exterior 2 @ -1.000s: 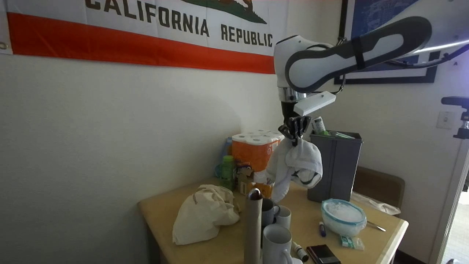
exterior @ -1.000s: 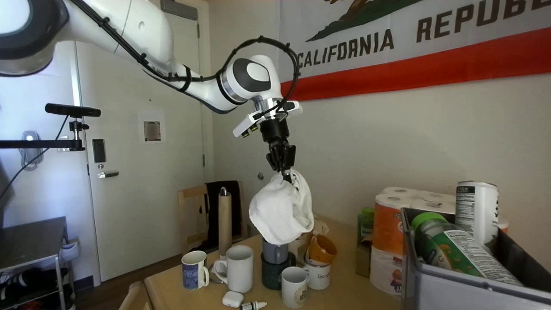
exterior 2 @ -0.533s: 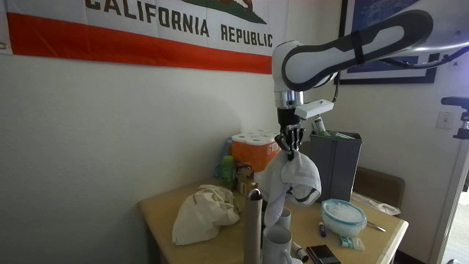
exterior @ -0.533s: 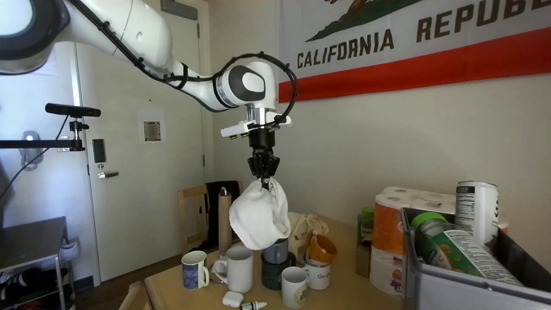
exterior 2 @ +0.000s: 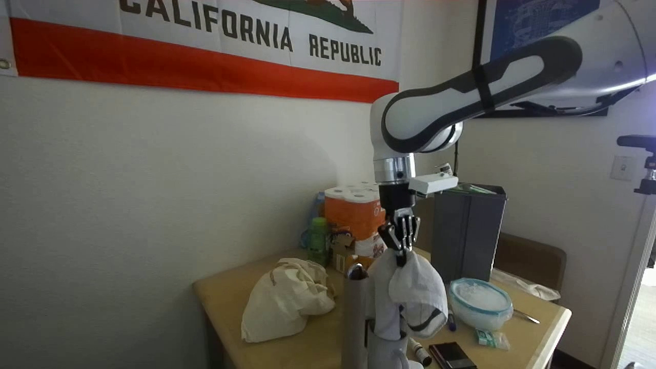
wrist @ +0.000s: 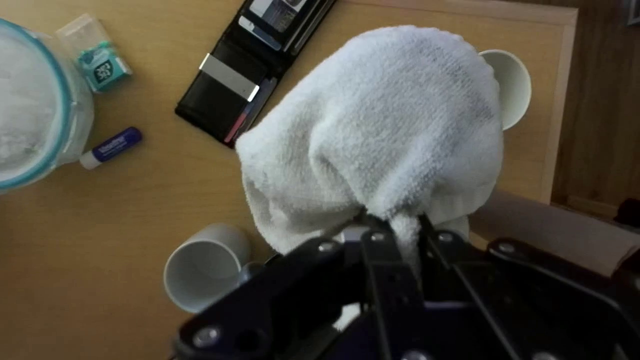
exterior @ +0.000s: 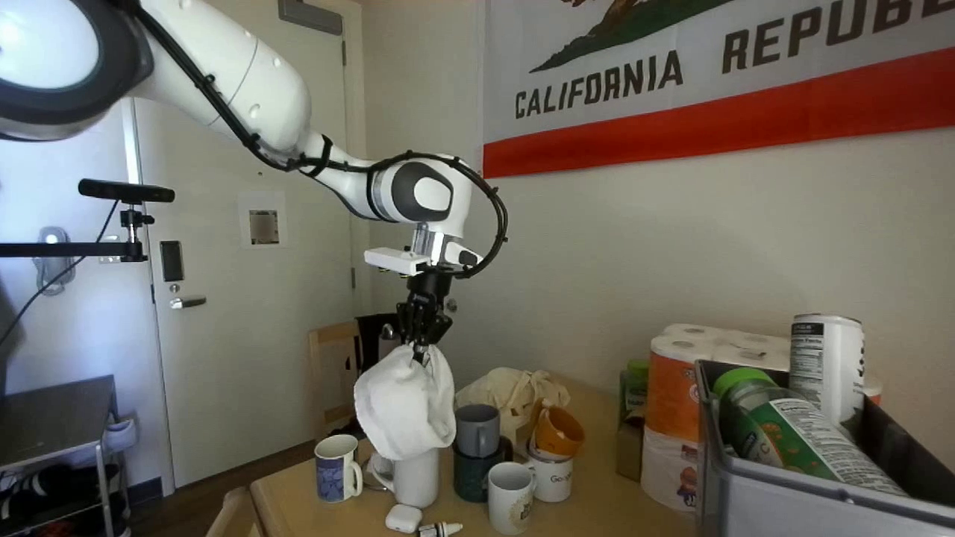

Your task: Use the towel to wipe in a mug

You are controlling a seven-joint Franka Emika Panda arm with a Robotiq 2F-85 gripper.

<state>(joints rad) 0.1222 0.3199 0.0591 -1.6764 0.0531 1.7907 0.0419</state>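
My end effector is clamped on a white towel; one fold hangs at the rim of the tall white mug.

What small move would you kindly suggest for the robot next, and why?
I would probably lower the claw slightly: it grips the white towel over the tall white mug, and in an exterior view a hanging end seems to dip into the mug, while most of the towel hangs outside.

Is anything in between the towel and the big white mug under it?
Nothing I can see. The tool holds the towel at the mouth of the big white mug, which it partly hides.
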